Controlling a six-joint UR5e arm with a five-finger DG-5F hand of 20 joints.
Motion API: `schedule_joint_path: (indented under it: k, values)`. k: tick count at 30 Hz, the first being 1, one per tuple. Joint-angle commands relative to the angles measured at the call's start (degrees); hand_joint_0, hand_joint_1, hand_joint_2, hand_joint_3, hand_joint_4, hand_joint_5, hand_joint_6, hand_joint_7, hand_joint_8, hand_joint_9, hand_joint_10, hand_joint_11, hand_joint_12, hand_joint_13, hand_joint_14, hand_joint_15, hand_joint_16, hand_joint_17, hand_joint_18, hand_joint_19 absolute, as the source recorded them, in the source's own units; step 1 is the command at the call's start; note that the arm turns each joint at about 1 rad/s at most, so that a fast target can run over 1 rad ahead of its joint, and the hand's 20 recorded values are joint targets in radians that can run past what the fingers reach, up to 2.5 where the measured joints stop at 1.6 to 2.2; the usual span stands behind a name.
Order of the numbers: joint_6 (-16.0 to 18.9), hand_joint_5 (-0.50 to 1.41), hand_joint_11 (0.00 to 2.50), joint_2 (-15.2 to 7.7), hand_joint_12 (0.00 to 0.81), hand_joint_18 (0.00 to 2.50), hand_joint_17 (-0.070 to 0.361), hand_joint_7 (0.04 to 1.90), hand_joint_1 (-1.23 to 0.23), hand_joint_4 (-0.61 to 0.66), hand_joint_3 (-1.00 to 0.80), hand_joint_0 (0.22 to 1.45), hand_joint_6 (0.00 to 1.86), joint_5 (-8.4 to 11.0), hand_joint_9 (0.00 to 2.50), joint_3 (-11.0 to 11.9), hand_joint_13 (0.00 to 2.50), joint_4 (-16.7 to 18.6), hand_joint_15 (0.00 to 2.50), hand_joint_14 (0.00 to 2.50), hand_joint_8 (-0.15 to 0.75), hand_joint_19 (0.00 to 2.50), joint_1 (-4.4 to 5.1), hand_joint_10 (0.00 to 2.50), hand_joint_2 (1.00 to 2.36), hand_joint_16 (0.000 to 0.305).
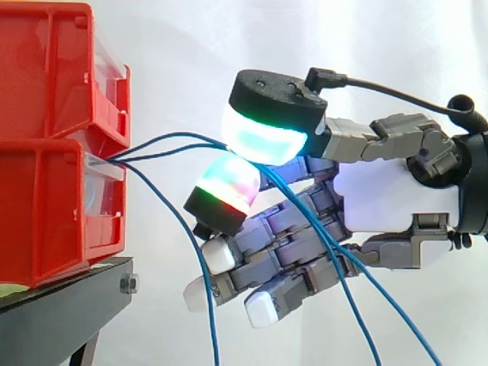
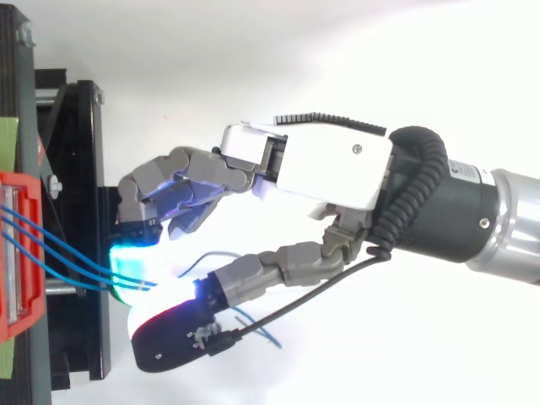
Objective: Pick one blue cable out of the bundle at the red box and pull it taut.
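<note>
Black stand (image 1: 72,293) at lower left: flat top, bolt (image 1: 128,284) on its front edge, leg (image 1: 85,349) angling down underneath. Directly on top sits the lower bin (image 1: 53,217), red, its front reaching nearly to the stand's front edge. Upper bin (image 1: 53,69), also red, is stacked on the lower one, touching it. Yellow-green strip (image 1: 11,290) shows btwn the lower bin's base and the stand top at far left. From above, stand runs top to bottom along the left side w/ the red bin at the left edge.
</note>
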Motion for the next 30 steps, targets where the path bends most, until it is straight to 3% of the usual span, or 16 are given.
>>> schedule_joint_path:
  k: [1,9,17,23,30]
  values:
    - [0.0,-0.19,0.86,0.0,0.447,0.76,0.134,1.22,-0.75,0.25,-0.33,0.64,0.78,0.0,0.68,0.01,0.56,-0.03,0.23,0.01,0.393,0.45,-0.05,0.02,1.01,0.059]
    - [1.05,-0.21,0.86,0.0,0.444,0.77,0.132,1.23,-0.82,0.2,-0.24,0.68,0.82,-0.44,0.67,0.01,0.57,-1.0,0.21,0.01,0.381,0.42,-0.22,0.02,1.02,0.059]
    - [1.32,-0.22,0.85,0.0,0.437,0.77,0.131,1.15,-0.85,0.21,-0.43,0.73,0.84,-0.53,0.66,0.01,0.57,-1.0,0.21,0.01,0.371,0.4,-0.14,0.02,1.01,0.058]
    - [1.32,-0.22,0.86,0.0,0.432,0.78,0.131,1.16,-0.85,0.22,-0.5,0.66,0.84,-0.53,0.66,0.01,0.57,-0.91,0.22,0.01,0.366,0.4,-0.14,0.01,1.0,0.058]
    - [1.32,-0.21,0.85,0.0,0.456,0.79,0.14,1.14,-0.69,0.27,-0.5,0.52,0.83,-0.53,0.67,0.01,0.58,-1.0,0.22,0.01,0.394,0.42,-0.14,0.01,1.0,0.062]
